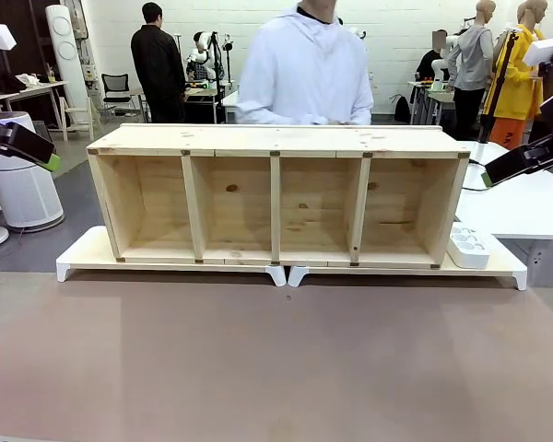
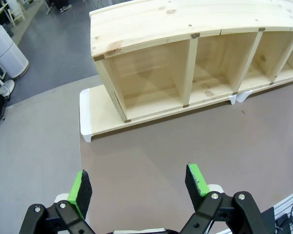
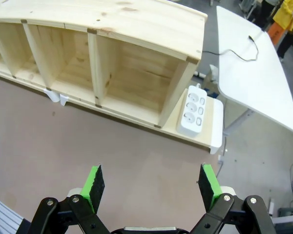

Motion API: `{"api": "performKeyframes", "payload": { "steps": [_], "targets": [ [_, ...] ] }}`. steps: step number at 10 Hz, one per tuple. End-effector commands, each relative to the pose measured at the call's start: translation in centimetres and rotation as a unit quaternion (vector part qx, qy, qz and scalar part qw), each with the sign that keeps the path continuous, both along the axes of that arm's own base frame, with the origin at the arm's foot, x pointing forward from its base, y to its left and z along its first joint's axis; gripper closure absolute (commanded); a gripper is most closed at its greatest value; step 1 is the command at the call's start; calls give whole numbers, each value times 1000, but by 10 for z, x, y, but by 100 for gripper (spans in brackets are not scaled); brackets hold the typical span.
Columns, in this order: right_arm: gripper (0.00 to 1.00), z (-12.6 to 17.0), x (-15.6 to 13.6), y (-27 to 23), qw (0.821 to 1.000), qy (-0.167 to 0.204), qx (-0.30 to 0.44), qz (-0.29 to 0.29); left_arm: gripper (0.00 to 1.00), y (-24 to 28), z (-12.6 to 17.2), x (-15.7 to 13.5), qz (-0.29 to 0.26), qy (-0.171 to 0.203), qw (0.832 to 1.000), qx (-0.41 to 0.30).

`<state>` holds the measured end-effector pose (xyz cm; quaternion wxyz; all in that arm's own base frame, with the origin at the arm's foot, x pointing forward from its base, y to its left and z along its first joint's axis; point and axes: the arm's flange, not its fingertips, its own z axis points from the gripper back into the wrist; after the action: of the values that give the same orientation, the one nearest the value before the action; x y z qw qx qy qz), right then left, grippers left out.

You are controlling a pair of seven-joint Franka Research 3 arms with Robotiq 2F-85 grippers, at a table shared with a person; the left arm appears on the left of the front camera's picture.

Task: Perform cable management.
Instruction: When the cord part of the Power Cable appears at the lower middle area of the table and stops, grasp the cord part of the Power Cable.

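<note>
Left claw (image 2: 136,171) and right claw (image 3: 151,168): both spread wide, gripping nothing.
You have them over the bare brown counter (image 1: 258,368), short of the four-bay wooden shelf (image 1: 276,138) on white risers (image 1: 83,253); a person in a white hoodie (image 1: 304,74) stands behind it. The right wrist view gives you the white power strip (image 3: 193,109) beside the shelf's end and the cable (image 3: 241,59) lying on the white side table (image 3: 254,87) beyond. The left wrist view gives grey floor (image 2: 63,48) past the other end.

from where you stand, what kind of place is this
Probably a robotics lab or workshop, not a home: a test table carrying a four-bay wooden shelf and a power strip, an office chair and work desk behind, and people standing about.
</note>
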<state>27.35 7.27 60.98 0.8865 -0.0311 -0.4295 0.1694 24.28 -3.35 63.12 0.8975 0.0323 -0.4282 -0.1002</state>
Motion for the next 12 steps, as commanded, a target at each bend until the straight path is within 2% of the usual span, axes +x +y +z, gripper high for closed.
{"api": "performKeyframes", "payload": {
  "steps": [1, 12],
  "targets": [
    [0, 1, 1, -1, 1000, -3, 1, 1, 0, -1, 0, 2, 0, -3, 1000, 0],
    [0, 1, 1, -1, 1000, -3, 1, 1, 0, -1, 0, 2, 0, -3, 1000, 0]
  ]
}}
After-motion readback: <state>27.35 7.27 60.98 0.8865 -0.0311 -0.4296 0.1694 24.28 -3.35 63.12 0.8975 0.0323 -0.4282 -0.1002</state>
